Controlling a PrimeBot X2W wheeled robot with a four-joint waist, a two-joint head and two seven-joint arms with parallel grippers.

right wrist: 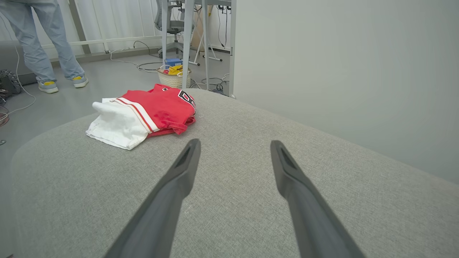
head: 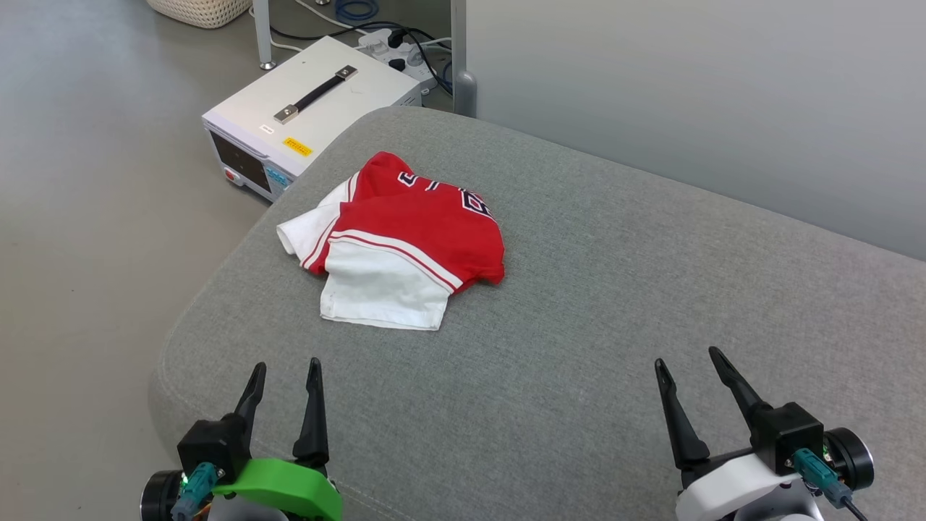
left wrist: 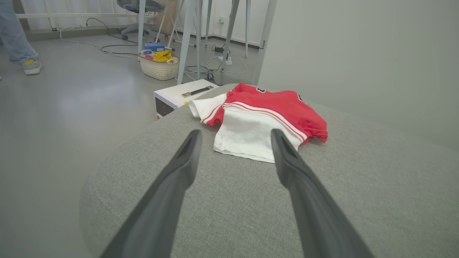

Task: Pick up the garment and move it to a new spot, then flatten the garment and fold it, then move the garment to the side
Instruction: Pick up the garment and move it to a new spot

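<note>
The garment (head: 409, 235) is a red jersey with white sleeves and red-white striped trim, lying folded in a compact bundle on the left part of the grey upholstered surface (head: 579, 325). Black white-edged lettering peeks out along its far edge. My left gripper (head: 286, 367) stands open near the front edge, short of the bundle. My right gripper (head: 687, 358) is open too, far to the right of it. In the left wrist view the garment (left wrist: 258, 118) lies straight ahead between the fingertips (left wrist: 192, 138). From the right wrist the garment (right wrist: 143, 114) sits ahead to the left.
A white box with a black handle (head: 311, 112) stands on the floor beside the cushion's far left corner, with cables behind it. A woven basket (left wrist: 159, 66) sits by table legs. A person's legs (right wrist: 43, 43) stand on the floor. A grey wall (head: 687, 94) runs along the right.
</note>
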